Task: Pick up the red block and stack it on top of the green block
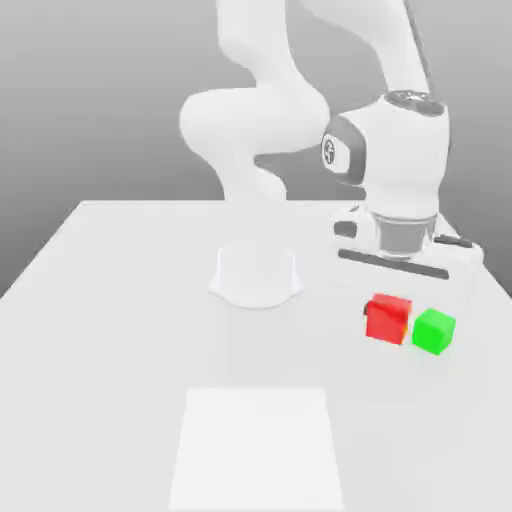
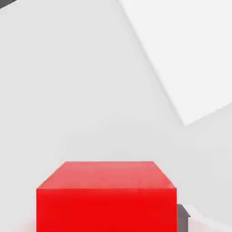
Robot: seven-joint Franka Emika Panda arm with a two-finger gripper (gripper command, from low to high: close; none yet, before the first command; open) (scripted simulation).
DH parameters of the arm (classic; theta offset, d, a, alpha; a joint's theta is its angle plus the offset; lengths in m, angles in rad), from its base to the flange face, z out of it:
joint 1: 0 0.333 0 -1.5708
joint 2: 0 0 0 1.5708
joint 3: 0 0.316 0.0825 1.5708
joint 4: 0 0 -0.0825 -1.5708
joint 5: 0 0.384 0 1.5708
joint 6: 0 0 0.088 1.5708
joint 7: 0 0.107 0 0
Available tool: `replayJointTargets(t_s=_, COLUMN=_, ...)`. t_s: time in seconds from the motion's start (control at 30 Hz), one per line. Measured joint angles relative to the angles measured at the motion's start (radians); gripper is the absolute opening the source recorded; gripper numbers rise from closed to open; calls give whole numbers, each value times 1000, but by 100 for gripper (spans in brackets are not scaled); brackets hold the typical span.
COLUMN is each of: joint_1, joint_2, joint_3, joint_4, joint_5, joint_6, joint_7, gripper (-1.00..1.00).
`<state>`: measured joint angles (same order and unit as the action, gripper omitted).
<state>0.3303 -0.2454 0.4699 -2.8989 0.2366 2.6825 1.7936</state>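
Two blocks are sitting lower right in the exterior view, red block (image 1: 387, 319) beside green block (image 1: 434, 331). Fingers are clamping the red block. Lift fully before shifting over green.

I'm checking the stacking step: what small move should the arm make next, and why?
Probably shift toward the exterior view's right, because the red block at the gripper sits beside the green block, not over it.
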Motion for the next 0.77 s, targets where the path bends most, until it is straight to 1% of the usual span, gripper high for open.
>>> replayJointTargets(t_s=0.13, joint_1=139, joint_2=-15, joint_3=129, joint_4=11, joint_5=75, joint_6=-26, joint_7=138, gripper=-100)
replayJointTargets(t_s=0.17, joint_1=150, joint_2=-7, joint_3=147, joint_4=12, joint_5=78, joint_6=-19, joint_7=158, gripper=-100)
replayJointTargets(t_s=0.33, joint_1=121, joint_2=70, joint_3=195, joint_4=14, joint_5=22, joint_6=59, joint_7=218, gripper=-100)
replayJointTargets(t_s=0.43, joint_1=88, joint_2=127, joint_3=214, joint_4=14, joint_5=-44, joint_6=113, joint_7=264, gripper=-100)
replayJointTargets(t_s=0.5, joint_1=61, joint_2=168, joint_3=224, joint_4=14, joint_5=-105, joint_6=148, joint_7=306, gripper=-100)
replayJointTargets(t_s=0.6, joint_1=31, joint_2=233, joint_3=213, joint_4=14, joint_5=-234, joint_6=199, joint_7=396, gripper=-100)
replayJointTargets(t_s=0.67, joint_1=34, joint_2=279, joint_3=181, joint_4=16, joint_5=-341, joint_6=230, joint_7=472, gripper=-100)
replayJointTargets(t_s=0.7, joint_1=58, joint_2=297, joint_3=147, joint_4=17, joint_5=-385, joint_6=243, joint_7=503, gripper=100)
replayJointTargets(t_s=0.77, joint_1=58, joint_2=297, joint_3=147, joint_4=17, joint_5=-385, joint_6=243, joint_7=503, gripper=100)
